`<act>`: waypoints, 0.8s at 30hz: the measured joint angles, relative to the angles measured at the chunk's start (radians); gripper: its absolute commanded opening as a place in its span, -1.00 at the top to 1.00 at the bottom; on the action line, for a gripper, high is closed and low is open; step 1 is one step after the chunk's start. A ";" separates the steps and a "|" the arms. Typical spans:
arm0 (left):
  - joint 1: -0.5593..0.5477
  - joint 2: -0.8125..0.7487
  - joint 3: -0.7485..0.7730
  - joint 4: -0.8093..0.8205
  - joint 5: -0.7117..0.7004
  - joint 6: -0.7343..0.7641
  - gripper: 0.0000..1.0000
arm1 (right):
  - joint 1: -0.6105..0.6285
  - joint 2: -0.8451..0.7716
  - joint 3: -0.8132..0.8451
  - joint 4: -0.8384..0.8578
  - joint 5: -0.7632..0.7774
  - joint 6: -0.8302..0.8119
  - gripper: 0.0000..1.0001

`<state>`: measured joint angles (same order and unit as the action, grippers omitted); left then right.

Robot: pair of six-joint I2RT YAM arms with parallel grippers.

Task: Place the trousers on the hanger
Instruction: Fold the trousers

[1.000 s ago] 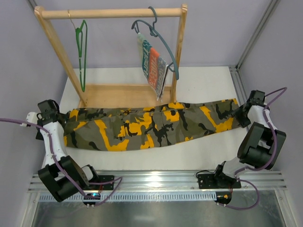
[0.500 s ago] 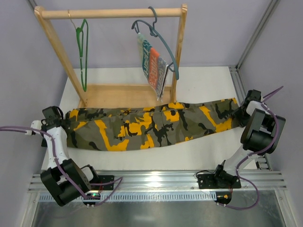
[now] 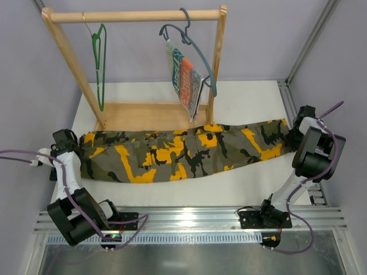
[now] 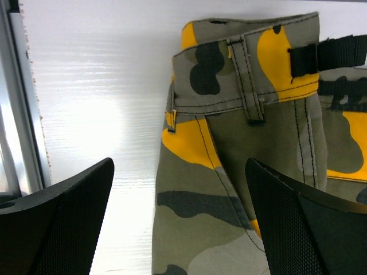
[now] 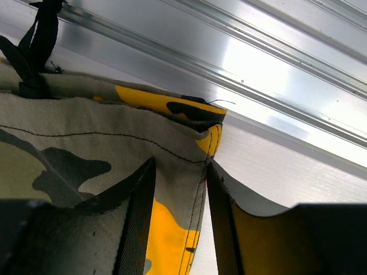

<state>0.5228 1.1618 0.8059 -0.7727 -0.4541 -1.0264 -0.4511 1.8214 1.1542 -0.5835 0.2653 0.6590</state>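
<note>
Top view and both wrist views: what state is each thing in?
trousers: spread flat on the table, on no hanger.
green hanger: hanging on the rack, bare.
grey-blue hanger: hanging on the rack, carrying a striped cloth.
left gripper: open, over the waistband end.
right gripper: fingers either side of the far end's edge; grip unclear.
</note>
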 measured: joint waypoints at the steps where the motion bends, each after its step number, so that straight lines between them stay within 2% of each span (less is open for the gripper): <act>1: 0.000 0.001 0.004 -0.010 -0.011 -0.006 -0.91 | 0.001 0.005 0.006 -0.009 0.004 0.003 0.14; 6: 0.000 -0.002 0.045 -0.026 -0.033 -0.009 -0.89 | 0.001 -0.004 0.005 -0.034 0.038 0.001 0.07; 11: 0.000 -0.003 0.095 0.000 0.052 0.074 -0.91 | -0.011 -0.061 -0.004 -0.098 0.023 -0.031 0.06; 18: -0.028 -0.010 0.113 0.109 0.277 0.207 -0.91 | 0.010 -0.185 0.021 -0.041 -0.160 -0.092 0.05; 24: -0.052 -0.044 0.090 0.188 0.388 0.222 -0.91 | 0.113 -0.074 0.199 0.063 -0.300 -0.124 0.08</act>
<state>0.4706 1.1175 0.8963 -0.5850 -0.0658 -0.8040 -0.3378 1.7470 1.3529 -0.5209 -0.0345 0.5350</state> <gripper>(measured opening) 0.959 0.459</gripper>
